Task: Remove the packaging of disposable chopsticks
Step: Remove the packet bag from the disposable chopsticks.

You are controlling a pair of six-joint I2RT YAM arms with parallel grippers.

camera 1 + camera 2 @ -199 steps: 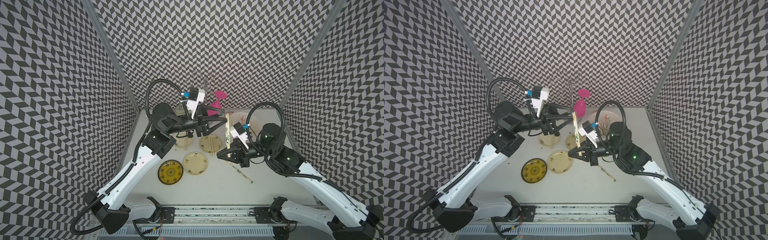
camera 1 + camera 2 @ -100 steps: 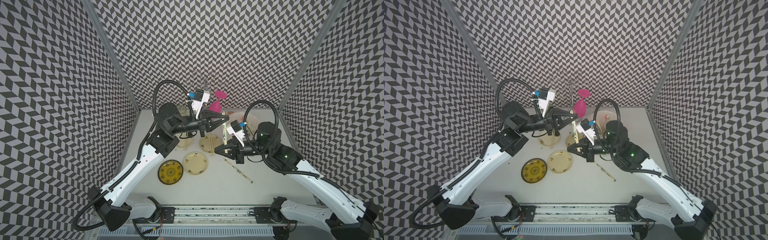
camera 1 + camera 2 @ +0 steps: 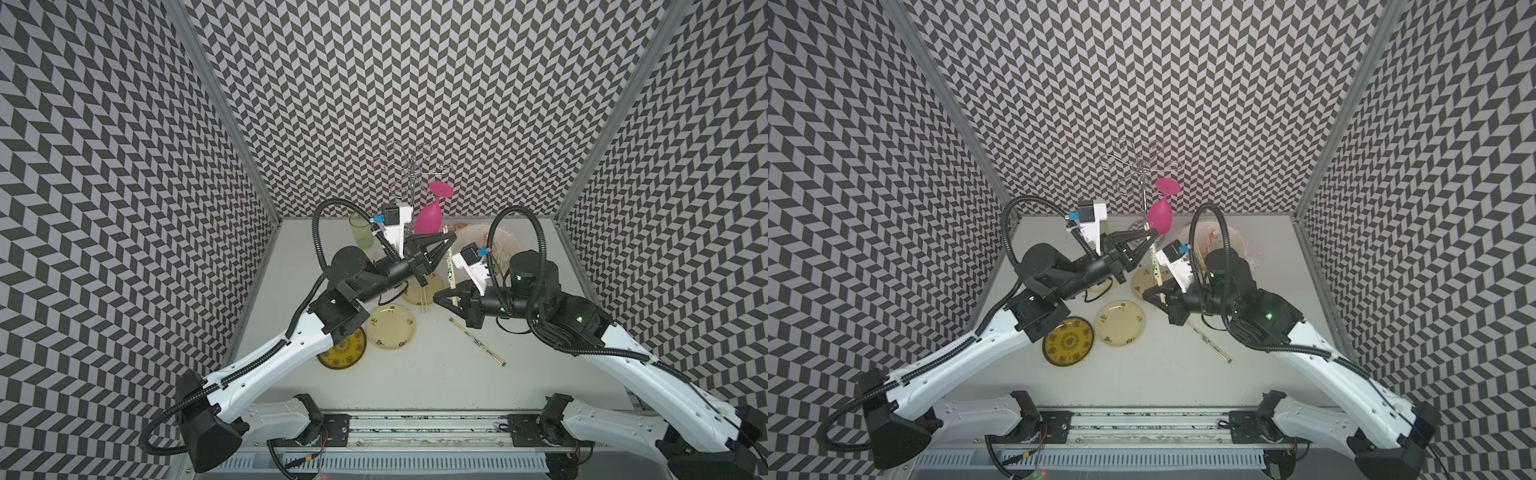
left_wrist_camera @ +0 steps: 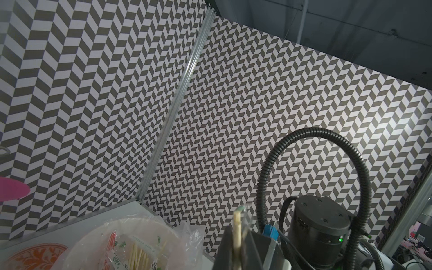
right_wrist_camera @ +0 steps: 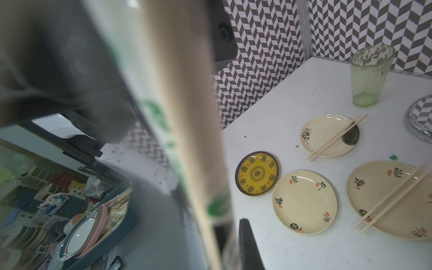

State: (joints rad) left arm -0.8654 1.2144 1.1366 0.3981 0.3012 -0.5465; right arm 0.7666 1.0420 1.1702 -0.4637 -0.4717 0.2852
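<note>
Left gripper has moved right and snapped shut on the far end of the packaging. Right gripper clamps the near end. Sleeve is held above the far plates, chopsticks inside. Two bare pairs lie on plates, and one wrapped pair is on the table, near right. Roughly half done, I'd say; this pull-off hasn't started yet.
</note>
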